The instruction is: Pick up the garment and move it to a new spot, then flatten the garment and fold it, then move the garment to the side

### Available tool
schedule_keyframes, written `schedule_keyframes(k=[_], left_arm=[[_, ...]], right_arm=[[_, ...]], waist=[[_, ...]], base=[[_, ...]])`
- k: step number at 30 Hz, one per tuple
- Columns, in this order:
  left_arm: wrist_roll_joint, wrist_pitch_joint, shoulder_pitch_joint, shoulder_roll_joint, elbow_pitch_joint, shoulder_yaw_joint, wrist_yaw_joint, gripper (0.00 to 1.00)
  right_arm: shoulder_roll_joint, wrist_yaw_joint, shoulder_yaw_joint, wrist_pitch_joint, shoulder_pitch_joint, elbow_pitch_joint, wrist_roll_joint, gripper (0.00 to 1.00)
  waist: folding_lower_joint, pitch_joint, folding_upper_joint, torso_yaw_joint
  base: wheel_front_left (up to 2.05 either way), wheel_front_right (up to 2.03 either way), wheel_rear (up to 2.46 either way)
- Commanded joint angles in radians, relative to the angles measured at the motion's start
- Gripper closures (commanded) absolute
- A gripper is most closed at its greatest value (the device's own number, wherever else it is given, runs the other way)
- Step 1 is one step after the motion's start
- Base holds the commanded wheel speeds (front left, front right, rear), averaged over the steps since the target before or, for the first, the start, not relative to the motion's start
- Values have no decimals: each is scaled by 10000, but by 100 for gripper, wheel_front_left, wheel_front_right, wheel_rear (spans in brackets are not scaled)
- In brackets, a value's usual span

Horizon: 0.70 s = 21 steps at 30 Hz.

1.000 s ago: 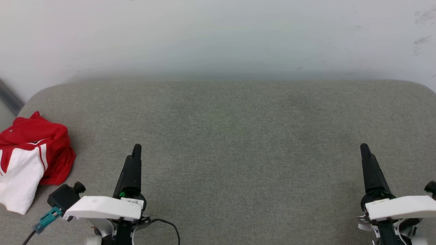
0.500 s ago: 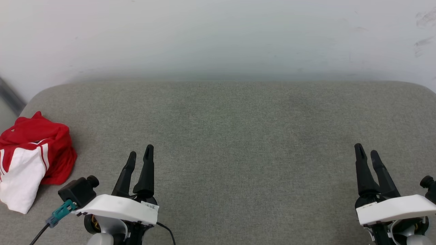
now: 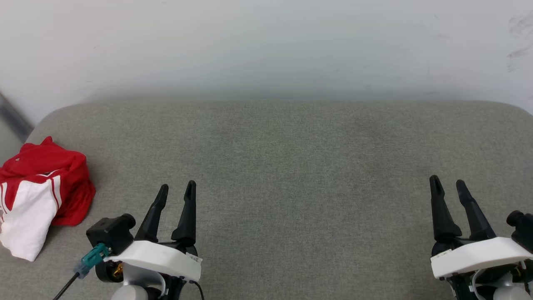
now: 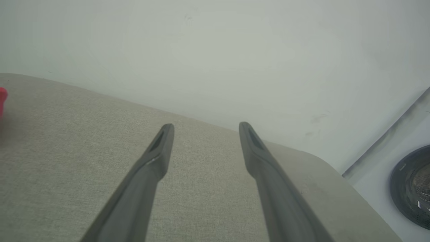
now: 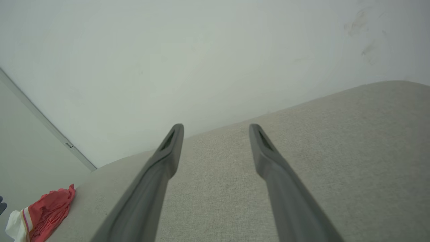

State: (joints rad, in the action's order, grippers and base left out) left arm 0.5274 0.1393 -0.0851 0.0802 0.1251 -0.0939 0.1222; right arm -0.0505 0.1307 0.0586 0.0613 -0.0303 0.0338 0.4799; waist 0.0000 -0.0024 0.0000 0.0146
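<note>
The garment (image 3: 39, 191) lies crumpled at the far left of the grey cushioned surface (image 3: 291, 166), red with a white sleeve and striped trim. A sliver of its red cloth, the garment (image 4: 2, 98), touches the left edge of the left wrist view, and the garment (image 5: 43, 215) sits in the bottom left corner of the right wrist view. My left gripper (image 3: 178, 188) hangs open at the lower left, to the right of the garment and apart from it. At the lower right my right gripper (image 3: 447, 184) is open too. Nothing lies between either pair of fingers (image 4: 158, 151) (image 5: 171, 144).
A pale wall (image 3: 266, 46) rises just behind the cushion's rounded back edge. A grey strip (image 3: 12, 118) runs along the wall at the far left. In the left wrist view a dark round object (image 4: 411, 185) stands on the floor beyond the cushion's corner.
Both grippers have turned at the wrist, so each now shows two spread fingers instead of one edge-on. The left gripper has shifted slightly right. The garment has not moved.
</note>
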Motion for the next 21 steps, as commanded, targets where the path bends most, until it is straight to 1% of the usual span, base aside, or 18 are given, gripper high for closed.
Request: schedule_keyframes(k=[1,21], left_arm=[[-234,92,-94,54,-96,-42,-14,0],[-2301,581,-134,188,-9,-421,-257,0]], right_arm=[[-6,0,17,8,2,-153,-256,0],[-2,0,167,-23,177,-447,-2546,0]], waist=[[0,2,0,2],[0,-18,0,75]], base=[[0,0,0],[0,0,0]])
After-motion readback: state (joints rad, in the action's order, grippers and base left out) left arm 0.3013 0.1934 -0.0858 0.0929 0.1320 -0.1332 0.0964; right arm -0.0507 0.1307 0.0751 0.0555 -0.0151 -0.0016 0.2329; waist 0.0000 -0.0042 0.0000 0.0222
